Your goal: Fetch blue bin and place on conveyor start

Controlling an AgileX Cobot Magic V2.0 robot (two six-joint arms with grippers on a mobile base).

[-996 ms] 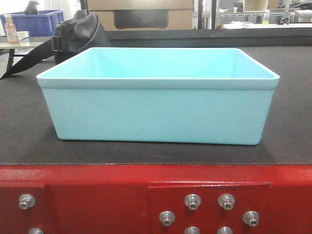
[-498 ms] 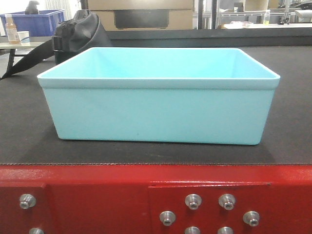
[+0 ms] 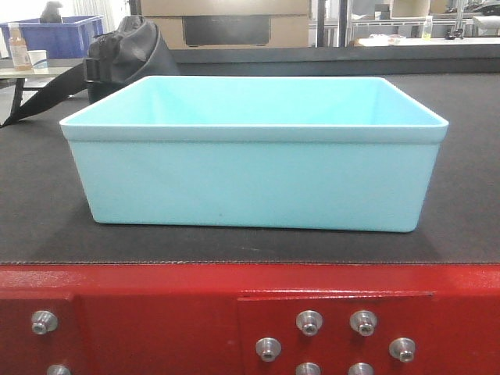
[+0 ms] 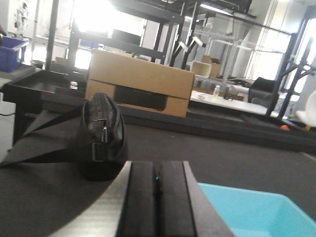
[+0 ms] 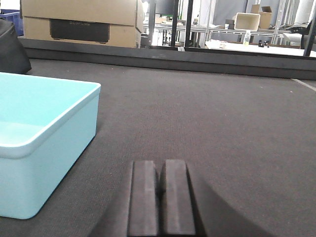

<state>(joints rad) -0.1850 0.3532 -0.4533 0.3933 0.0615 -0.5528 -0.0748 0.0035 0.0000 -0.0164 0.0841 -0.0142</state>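
Observation:
The blue bin (image 3: 254, 176), a pale cyan tub, rests upright on the dark grey belt of the conveyor start (image 3: 47, 211), just behind the red bolted frame (image 3: 156, 312). No gripper shows in the front view. In the left wrist view my left gripper (image 4: 156, 170) is shut with nothing in it, left of the blue bin (image 4: 256, 212). From the right wrist, my right gripper (image 5: 160, 170) is likewise shut and empty, low over the belt (image 5: 207, 118), to the right of the blue bin (image 5: 44, 138) and apart from it.
A black bag (image 3: 129, 51) with a strap lies on the belt behind the bin's left corner, black bag (image 4: 101, 136). A cardboard box (image 4: 140, 81) stands beyond the belt's far edge. Dark blue crate (image 3: 55, 35) and shelving stand farther back.

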